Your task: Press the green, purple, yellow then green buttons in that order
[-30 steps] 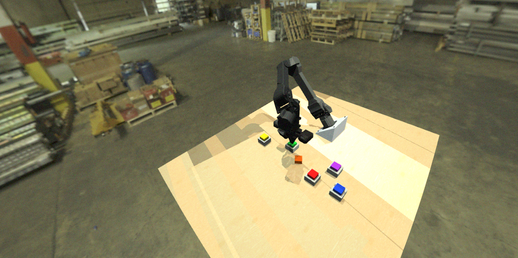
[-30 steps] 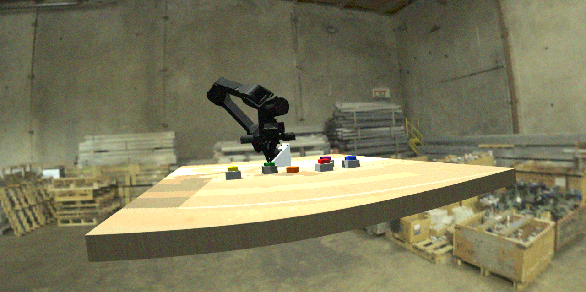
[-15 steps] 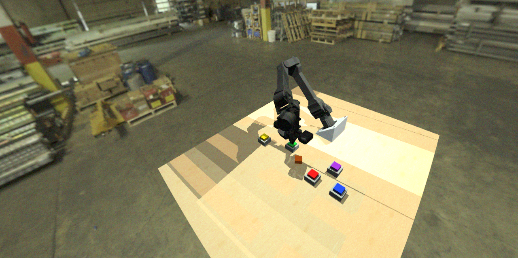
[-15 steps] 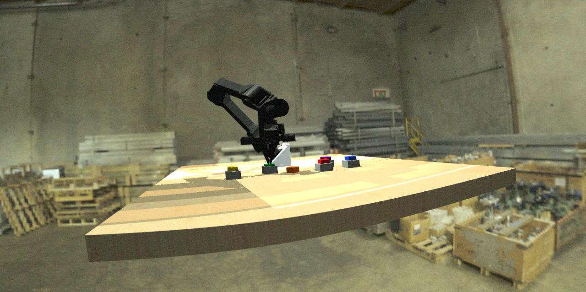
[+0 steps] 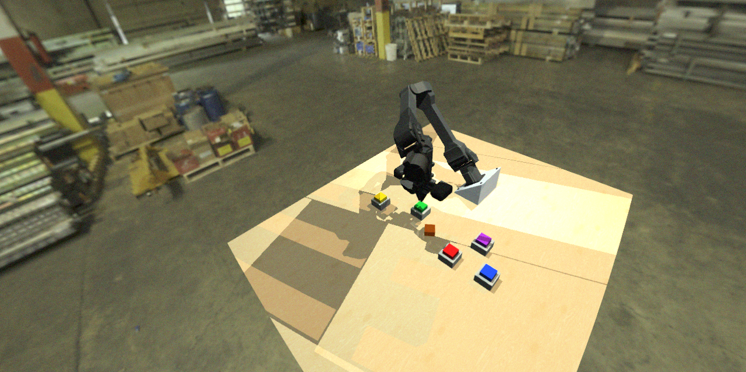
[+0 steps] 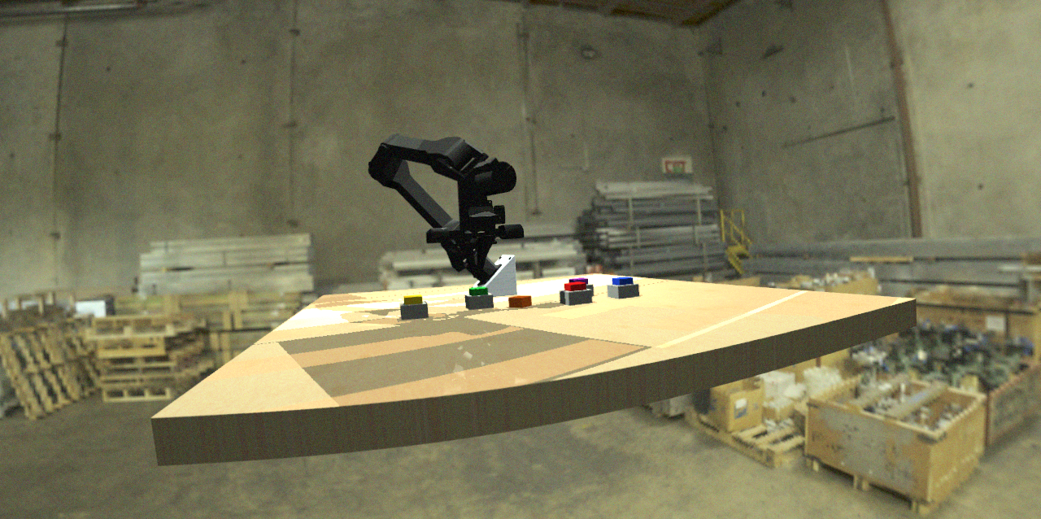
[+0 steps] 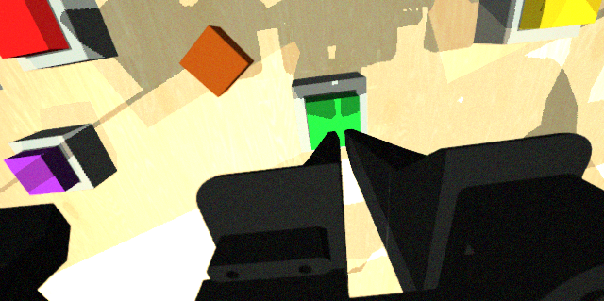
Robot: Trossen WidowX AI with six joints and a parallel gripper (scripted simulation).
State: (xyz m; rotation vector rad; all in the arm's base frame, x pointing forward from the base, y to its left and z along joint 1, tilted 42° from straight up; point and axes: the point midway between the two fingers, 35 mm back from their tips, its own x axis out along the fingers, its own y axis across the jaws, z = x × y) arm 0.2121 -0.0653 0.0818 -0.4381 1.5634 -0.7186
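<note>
My gripper (image 5: 421, 199) (image 6: 478, 272) (image 7: 340, 139) is shut and empty, pointing down just above the green button (image 5: 420, 206) (image 6: 478, 290) (image 7: 323, 124). In the wrist view its fingertips overlap the near part of the green cap, with a thin gap between them; the cap stands raised in its grey base. The yellow button (image 5: 380, 197) (image 6: 412, 300) (image 7: 566, 1) stands to the left of green in the top and exterior views, its cap up. The purple button (image 5: 483, 239) (image 7: 34, 174) stands to the right, cap up, and is partly hidden behind the red one in the exterior view.
An orange block (image 5: 429, 230) (image 6: 520, 302) (image 7: 214, 61) lies close beside the green button, towards the red button (image 5: 450, 251) (image 6: 575, 286) (image 7: 25, 23). The blue button (image 5: 488, 272) (image 6: 622, 281) stands beyond red and purple. A pale angled bracket (image 5: 481, 188) (image 6: 502, 278) stands at the arm's base.
</note>
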